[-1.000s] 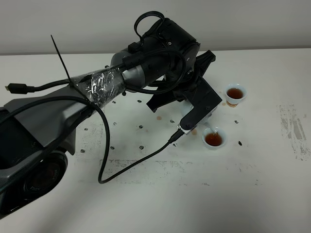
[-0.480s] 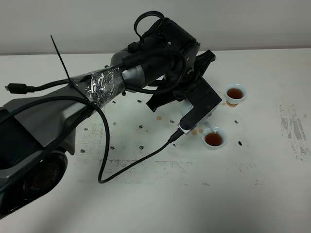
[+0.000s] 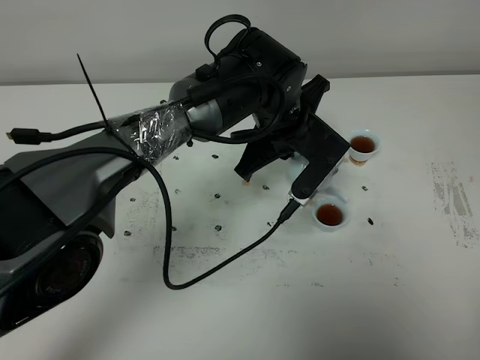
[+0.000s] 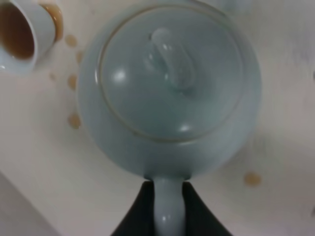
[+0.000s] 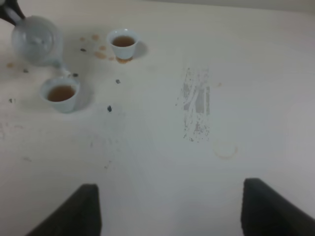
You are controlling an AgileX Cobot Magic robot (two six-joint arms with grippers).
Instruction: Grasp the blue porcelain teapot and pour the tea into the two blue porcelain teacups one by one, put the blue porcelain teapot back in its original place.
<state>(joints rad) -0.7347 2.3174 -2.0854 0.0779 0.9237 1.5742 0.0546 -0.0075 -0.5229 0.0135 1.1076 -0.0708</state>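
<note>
The teapot (image 4: 170,93) is held by its thin handle between the two dark fingers (image 4: 135,211) of the left gripper (image 4: 167,209), which is closed on that handle. Seen from the left wrist, the lid with its knob faces the camera and the round body fills most of the view. From the right wrist the teapot (image 5: 37,39) sits at the far side of the table (image 5: 197,162), its short spout pointing toward the nearer cup (image 5: 60,93). In the high view the left arm (image 3: 247,82) covers the teapot almost wholly, so little of it can be made out there.

The table (image 3: 390,285) is white, worn and scuffed, with small dark marks and a grey scraped patch (image 5: 197,105) well apart from the teapot.

The right gripper (image 5: 170,209) hangs over bare table far from the teapot; its two dark fingers stand wide apart with nothing between them.

Two cups stand near the teapot, both with brown tea in them. One cup (image 3: 329,214) is just beside the spout; the other cup (image 3: 364,145) is a little farther off, beside the teapot's body. The two cups are apart from each other.

Small brown drops (image 4: 252,178) of tea lie on the table around the teapot, and a few more (image 5: 98,50) lie between the teapot and the farther cup (image 5: 123,43).
</note>
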